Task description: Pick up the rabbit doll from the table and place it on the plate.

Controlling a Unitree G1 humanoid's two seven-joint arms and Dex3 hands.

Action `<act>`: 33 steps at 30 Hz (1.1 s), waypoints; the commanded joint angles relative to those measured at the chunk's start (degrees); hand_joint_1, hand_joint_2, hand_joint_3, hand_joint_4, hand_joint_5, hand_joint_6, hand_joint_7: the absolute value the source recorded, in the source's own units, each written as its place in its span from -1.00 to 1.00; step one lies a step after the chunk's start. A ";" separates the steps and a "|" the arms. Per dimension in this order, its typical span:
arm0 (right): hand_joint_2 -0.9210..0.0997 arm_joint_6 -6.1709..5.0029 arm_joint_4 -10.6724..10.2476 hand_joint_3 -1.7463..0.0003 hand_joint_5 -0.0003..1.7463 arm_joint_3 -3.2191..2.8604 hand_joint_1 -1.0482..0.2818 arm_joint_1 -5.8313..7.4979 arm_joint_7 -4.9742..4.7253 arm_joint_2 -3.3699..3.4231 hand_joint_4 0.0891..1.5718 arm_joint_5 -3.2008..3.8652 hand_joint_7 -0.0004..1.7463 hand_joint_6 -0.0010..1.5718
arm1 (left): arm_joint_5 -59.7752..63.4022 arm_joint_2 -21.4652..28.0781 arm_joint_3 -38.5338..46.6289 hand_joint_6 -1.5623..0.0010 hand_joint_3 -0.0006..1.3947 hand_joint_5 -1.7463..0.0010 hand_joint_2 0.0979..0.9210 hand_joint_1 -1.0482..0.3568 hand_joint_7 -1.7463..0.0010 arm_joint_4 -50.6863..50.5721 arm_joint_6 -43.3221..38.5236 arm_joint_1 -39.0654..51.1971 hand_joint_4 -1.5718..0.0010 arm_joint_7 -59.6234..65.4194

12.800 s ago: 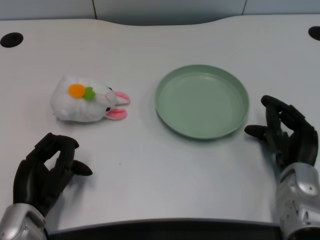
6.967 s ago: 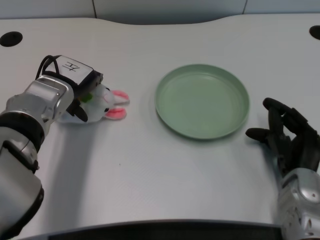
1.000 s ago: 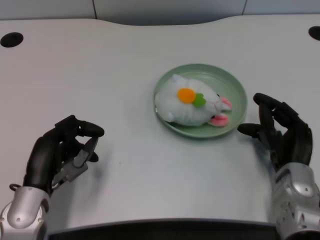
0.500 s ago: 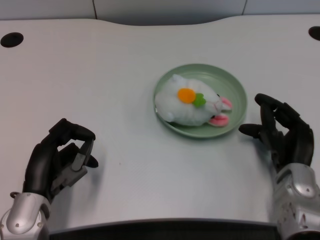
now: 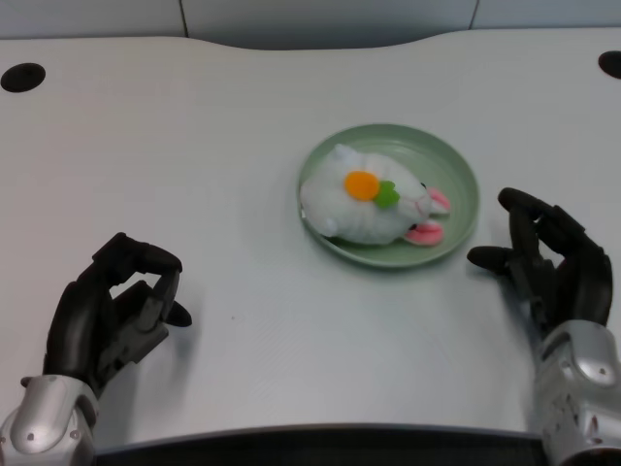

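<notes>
The rabbit doll [image 5: 374, 206] lies on its side inside the green plate [image 5: 461, 175], right of centre in the frame, so the placing looks done. The left hand [image 5: 112, 316] sits at lower left on the tabletop [image 5: 243, 116], fingers [image 5: 146, 260] curled in, grasping nothing.

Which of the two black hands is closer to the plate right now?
The right hand, at the picture's right: its fingertips sit just beside the green plate holding the rabbit doll. The left hand rests low at the picture's left, well clear, holding nothing.
</notes>
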 commanded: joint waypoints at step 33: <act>-1.00 -1.94 2.39 0.69 0.30 -0.56 0.10 -0.97 -0.53 0.10 -0.08 1.11 -0.46 -0.01 | -0.36 -0.54 1.54 0.57 -0.22 -1.00 1.00 -0.15 -1.00 2.19 -1.00 -1.18 0.28 -0.35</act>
